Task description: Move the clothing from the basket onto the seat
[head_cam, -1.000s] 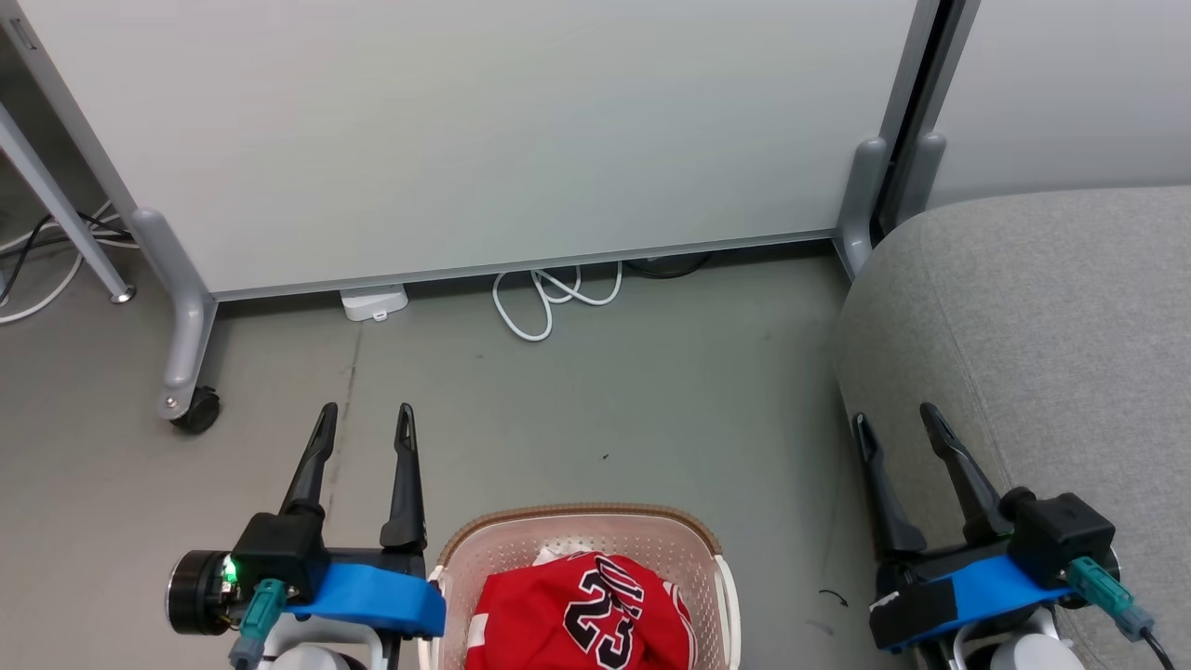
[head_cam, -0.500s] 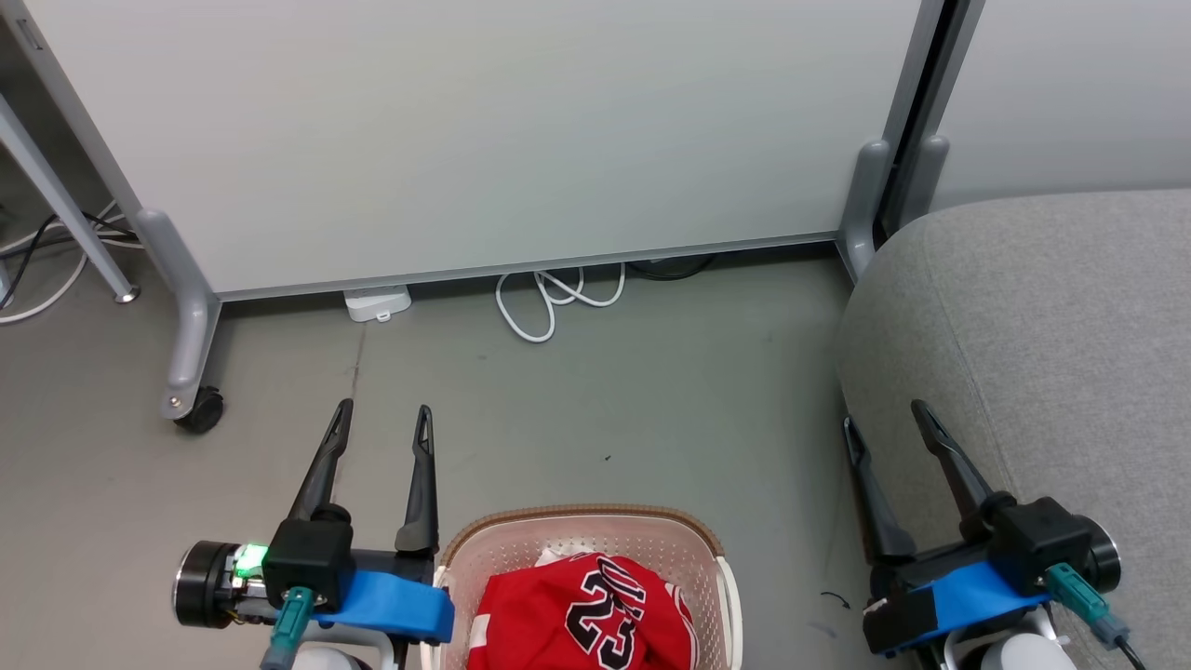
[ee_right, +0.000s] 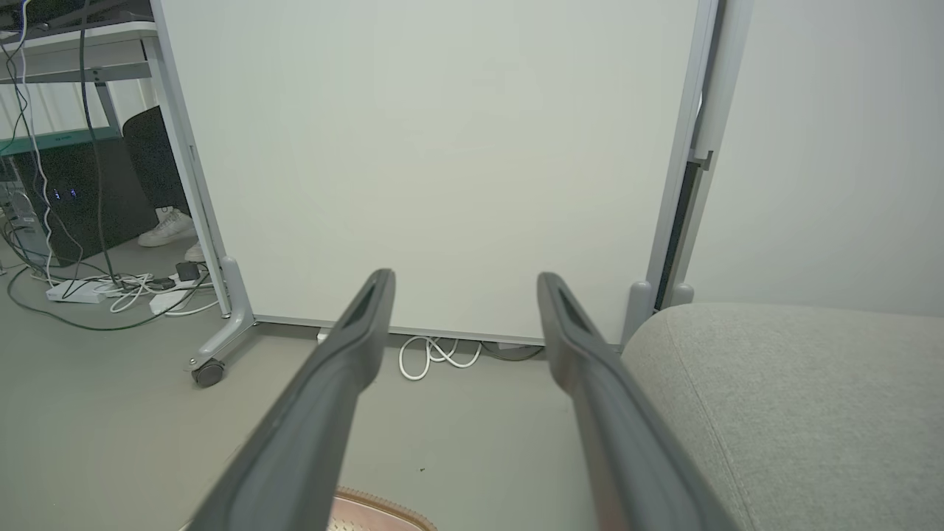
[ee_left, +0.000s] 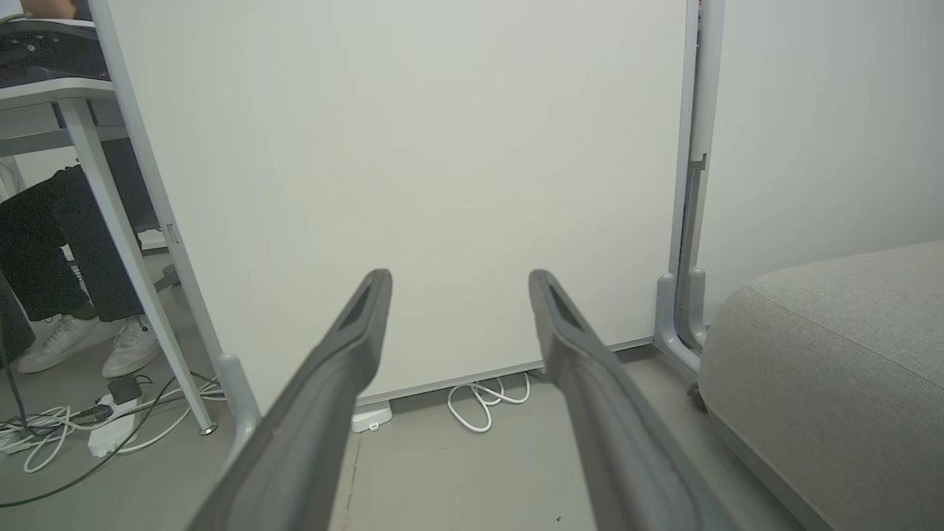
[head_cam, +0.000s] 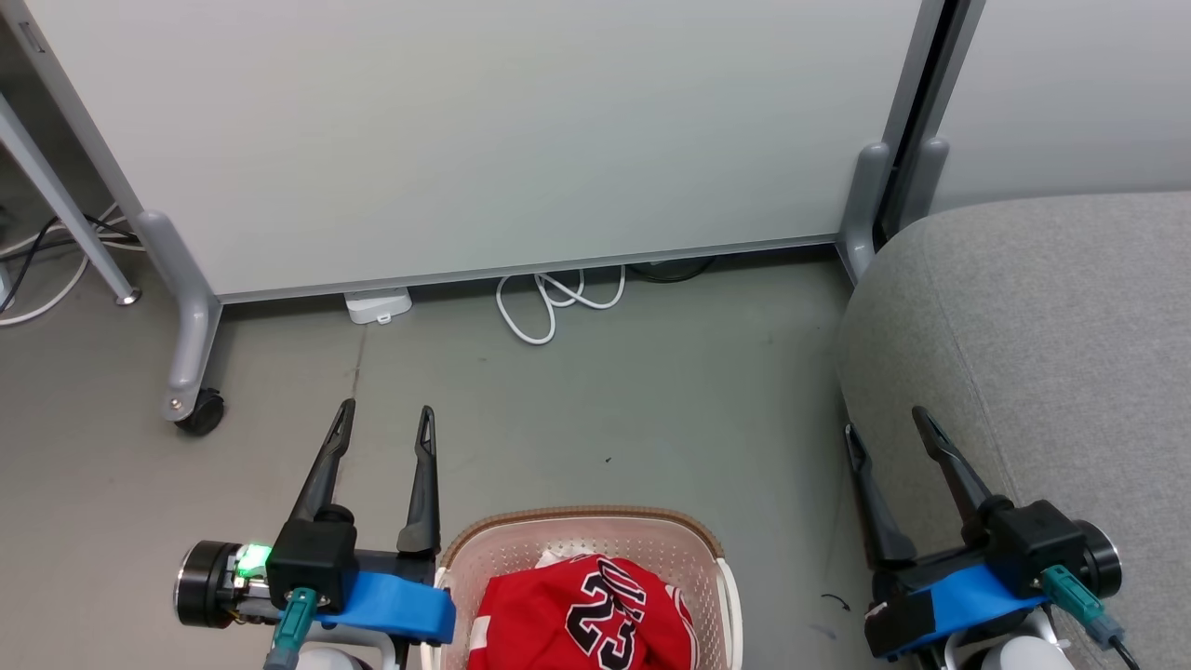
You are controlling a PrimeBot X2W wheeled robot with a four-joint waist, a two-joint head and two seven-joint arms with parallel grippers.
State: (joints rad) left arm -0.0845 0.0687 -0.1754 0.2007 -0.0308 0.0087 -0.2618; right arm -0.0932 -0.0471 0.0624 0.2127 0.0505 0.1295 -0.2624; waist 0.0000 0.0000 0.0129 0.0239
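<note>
**Head view.** Left gripper point(head_cam: 386, 409), lower left, and right gripper point(head_cam: 884, 421), lower right. Both have their fingers spread wide with nothing between them, pointing up the frame, the left one over the grey floor point(head_cam: 651, 400).

The basket point(head_cam: 582, 515) sits at bottom centre, cut by the lower edge, just right of the left gripper's wrist. The clothing point(head_cam: 577, 619) – a red jersey, number 23 uppermost – lies heaped inside it, apart from both grippers.

The seat point(head_cam: 1042, 344) takes up the right side of the frame. The right gripper hangs beside its rounded left edge, one finger overlapping the grey fabric in the picture.

Across the top stands a pale panel point(head_cam: 465, 140) on grey legs, with a castor point(head_cam: 203, 410) at the left. A coiled white cable point(head_cam: 549, 307) lies on the floor under its lower edge.

**Left wrist view.** The spread fingers frame the panel, with the seat at lower right. At far left, a person's dark trouser legs and white shoes point(ee_left: 129, 346) show under a desk point(ee_left: 44, 88).

**Right wrist view.** The fingers are again wide apart. A sliver of the basket's brown rim shows at the bottom edge between them – the seat is at lower right.
</note>
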